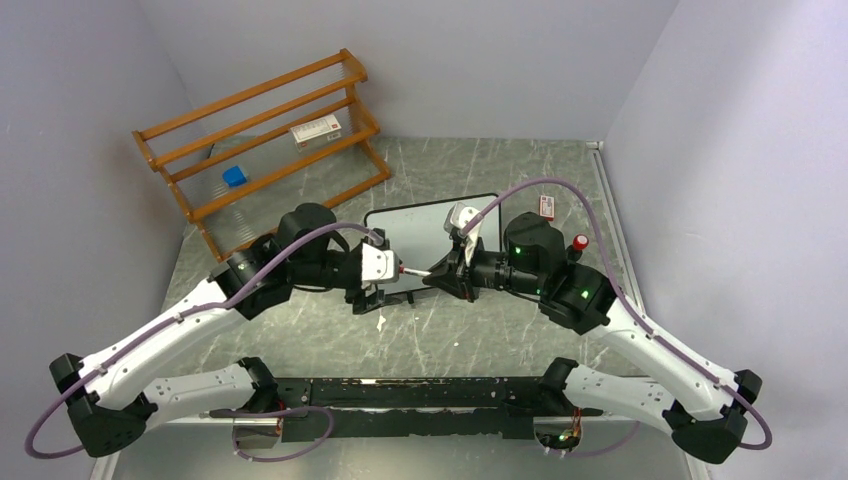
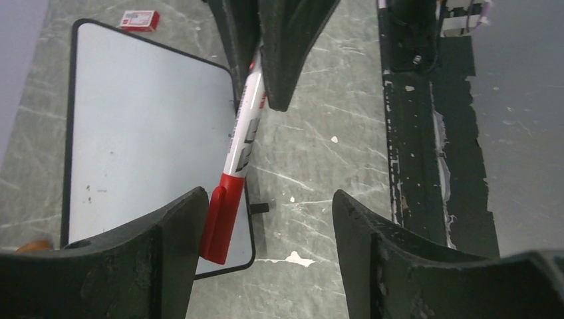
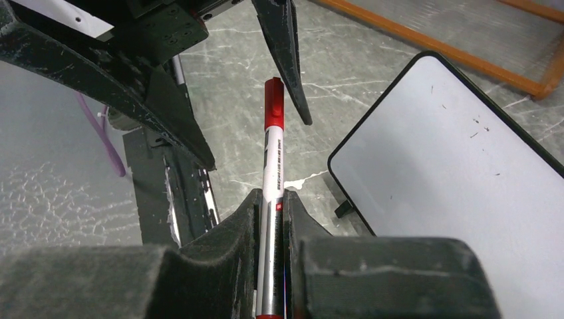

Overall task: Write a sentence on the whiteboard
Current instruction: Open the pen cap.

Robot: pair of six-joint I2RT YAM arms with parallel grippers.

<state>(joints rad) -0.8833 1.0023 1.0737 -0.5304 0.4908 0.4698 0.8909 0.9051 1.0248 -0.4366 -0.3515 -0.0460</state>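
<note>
Green stone surface (image 1: 480,330), whiteboard (image 1: 420,225) blank. Beside it, right gripper (image 3: 271,199) clamps marker (image 3: 273,166); left gripper (image 2: 266,199) wide around cap (image 2: 221,222), which hugs one finger (image 2: 173,226). Off-centre closing could skew or drop it.

Soft, even light from overhead fills all three views, leaving only faint, blurred shadows beneath the arms on the table (image 1: 450,330). The whiteboard (image 1: 415,228) gives a dull grey-blue sheen, with no hard glare. In the wrist views the close black fingers (image 2: 159,266) look murky and slightly soft, while the marker (image 2: 243,133) stays crisp.
</note>
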